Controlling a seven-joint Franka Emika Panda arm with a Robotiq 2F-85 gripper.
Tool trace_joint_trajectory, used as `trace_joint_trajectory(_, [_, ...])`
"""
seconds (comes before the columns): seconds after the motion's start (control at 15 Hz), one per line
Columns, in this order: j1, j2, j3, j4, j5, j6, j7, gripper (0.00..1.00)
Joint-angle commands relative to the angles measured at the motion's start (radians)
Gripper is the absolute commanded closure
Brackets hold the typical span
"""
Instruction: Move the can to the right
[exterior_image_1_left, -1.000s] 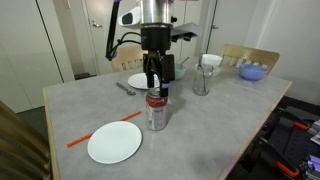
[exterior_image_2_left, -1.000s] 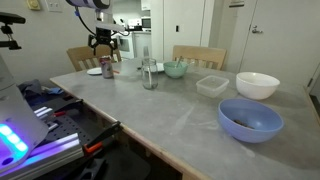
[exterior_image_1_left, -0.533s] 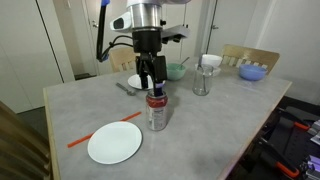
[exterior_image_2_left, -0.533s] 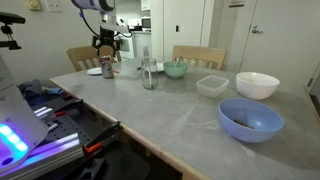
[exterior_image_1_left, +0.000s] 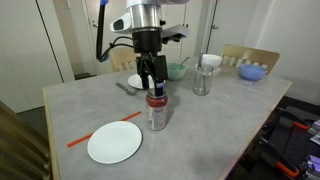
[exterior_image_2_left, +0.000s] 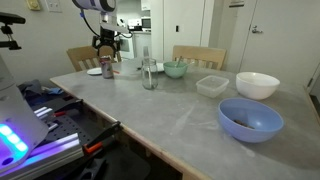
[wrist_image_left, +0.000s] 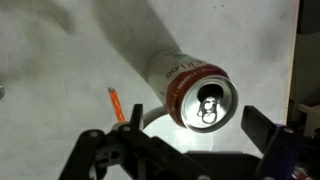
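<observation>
The can (exterior_image_1_left: 156, 110) stands upright near the middle of the counter (exterior_image_1_left: 220, 120), just beside a white plate (exterior_image_1_left: 114, 143) and an orange strip (exterior_image_1_left: 100, 132). The tool (exterior_image_1_left: 153, 87) hangs right above it, spread wide and gripping nothing. In the wrist view the can sits between the two fingers (wrist_image_left: 272, 140), and neither one touches it.

The step in hand looks like the descent for the grasp. It would go best straight down, so that the fingers bracket the red body below the rim, then closing gently at mid-height. A low carry, kept level, seems wise: the top appears opened (whether any drink remains inside cannot be told), and the thin wall would likely dent under a hard squeeze. The path should stay clear of the glass (exterior_image_1_left: 201, 82).

That glass has a utensil in it. The blue bowl (exterior_image_2_left: 250, 118) shows an inside with some brown bits, while the green bowl (exterior_image_2_left: 176, 69) and white bowl (exterior_image_2_left: 257, 85) hide theirs behind their rims
</observation>
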Motion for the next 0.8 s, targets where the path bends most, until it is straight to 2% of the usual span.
trace_joint_trajectory(0.0, [-0.017,-0.027,0.01,-0.035,0.009,0.003,0.0,0.0])
trace_joint_trajectory(0.73, [-0.003,-0.067,0.002,-0.121,-0.037,0.111,0.098,0.0])
